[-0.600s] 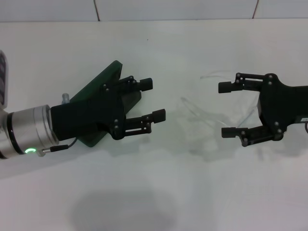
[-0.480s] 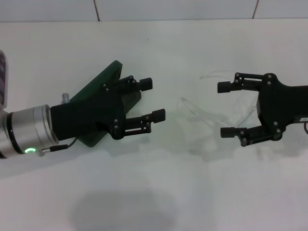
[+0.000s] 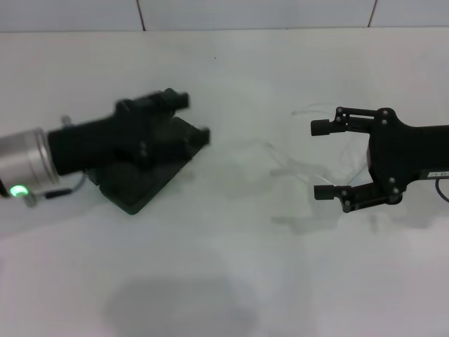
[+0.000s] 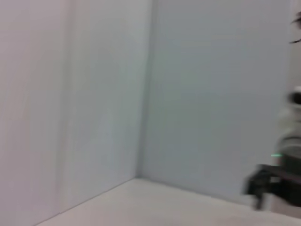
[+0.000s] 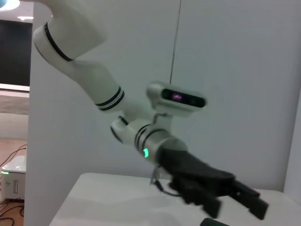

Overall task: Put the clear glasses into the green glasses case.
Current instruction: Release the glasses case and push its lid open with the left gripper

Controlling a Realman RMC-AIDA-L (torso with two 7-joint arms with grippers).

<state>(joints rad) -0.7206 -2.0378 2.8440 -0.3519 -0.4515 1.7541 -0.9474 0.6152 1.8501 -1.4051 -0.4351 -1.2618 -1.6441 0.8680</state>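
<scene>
A: Where was the case?
B: On the table, at about nine o'clock from centre in the head view, lying open with its dark inside up. The left gripper hovered over it, rotated and blurred; its fingers were apart.

A: And the glasses?
B: Faint and clear on the table at about three o'clock from the case, well apart from it. The right gripper sat at their three o'clock side, fingers spread wide, holding nothing, one fingertip above the frame and one below
</scene>
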